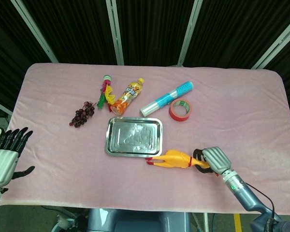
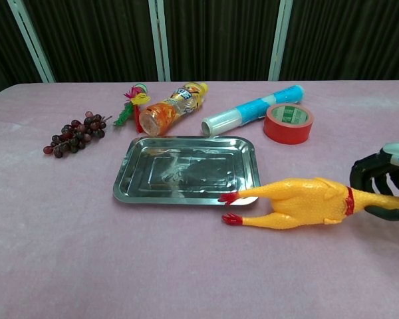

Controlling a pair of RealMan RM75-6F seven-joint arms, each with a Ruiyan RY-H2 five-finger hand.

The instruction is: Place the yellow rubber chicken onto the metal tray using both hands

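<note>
The yellow rubber chicken [image 1: 171, 159] [image 2: 299, 202] lies lengthwise just in front of the metal tray [image 1: 133, 137] [image 2: 186, 170], its red feet toward the tray. One foot reaches the tray's front right rim. My right hand [image 1: 210, 159] [image 2: 384, 189] grips the chicken's neck and head end, its dark fingers curled around it at the right edge of the chest view. My left hand [image 1: 7, 155] hovers open off the table's front left corner, fingers spread, far from the chicken. The chest view does not show it.
Behind the tray lie a bunch of dark grapes [image 1: 82, 114] [image 2: 76, 133], a feathered toy [image 1: 105, 92], an orange drink bottle [image 1: 127, 95] [image 2: 169, 109], a blue-and-white roll [image 1: 166, 98] [image 2: 253, 109] and a red tape roll [image 1: 181, 110] [image 2: 288, 123]. Pink cloth covers the table.
</note>
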